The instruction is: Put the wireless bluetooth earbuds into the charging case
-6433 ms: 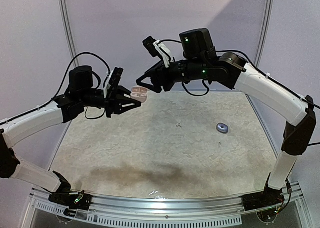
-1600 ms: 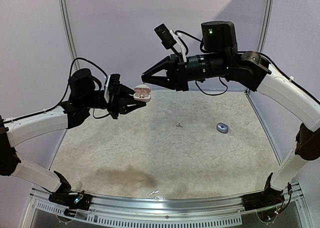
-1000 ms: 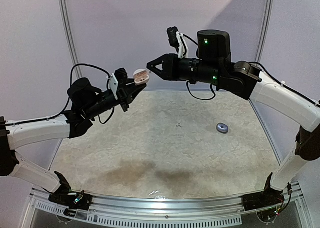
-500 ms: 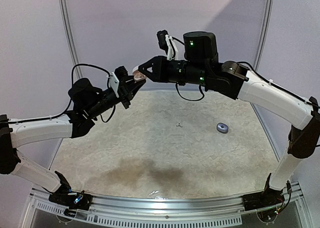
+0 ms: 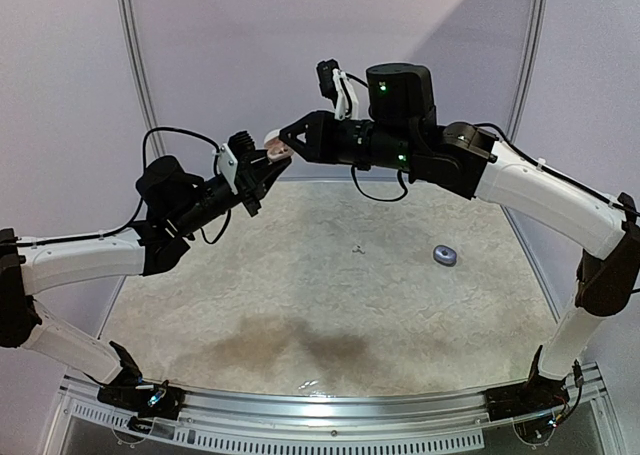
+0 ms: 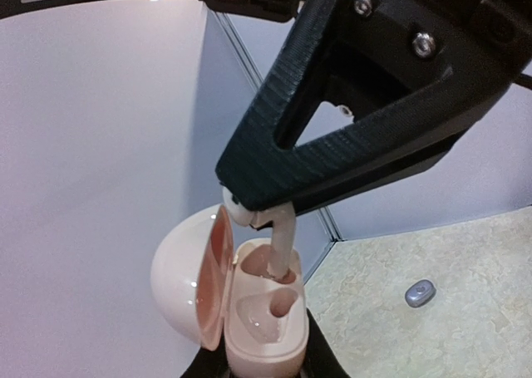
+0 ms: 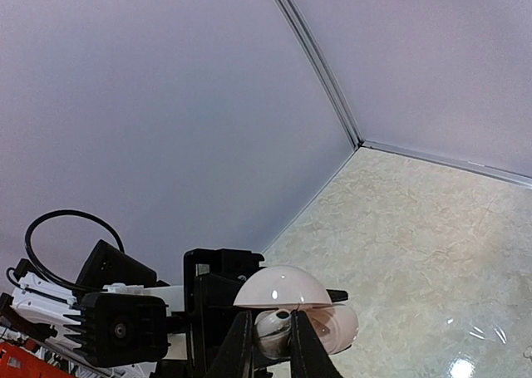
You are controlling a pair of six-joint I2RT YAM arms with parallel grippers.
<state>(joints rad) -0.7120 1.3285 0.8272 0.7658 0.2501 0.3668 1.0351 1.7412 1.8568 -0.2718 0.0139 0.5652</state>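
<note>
Right gripper is pinched nearly closed on the head of an earbud, whose stem tip is just inside the well farther from the left gripper. That gripper is clamped tight on the base of the open case, high above the table. To seat the earbud well, I judge the stem should slide slowly along the well's axis, with the case steady and the lid clear of the right gripper. The nearer well looks empty. Room seems ample: the arms meet in mid-air, the back wall is behind them, and a grey oval thing lies on the table well apart.
</note>
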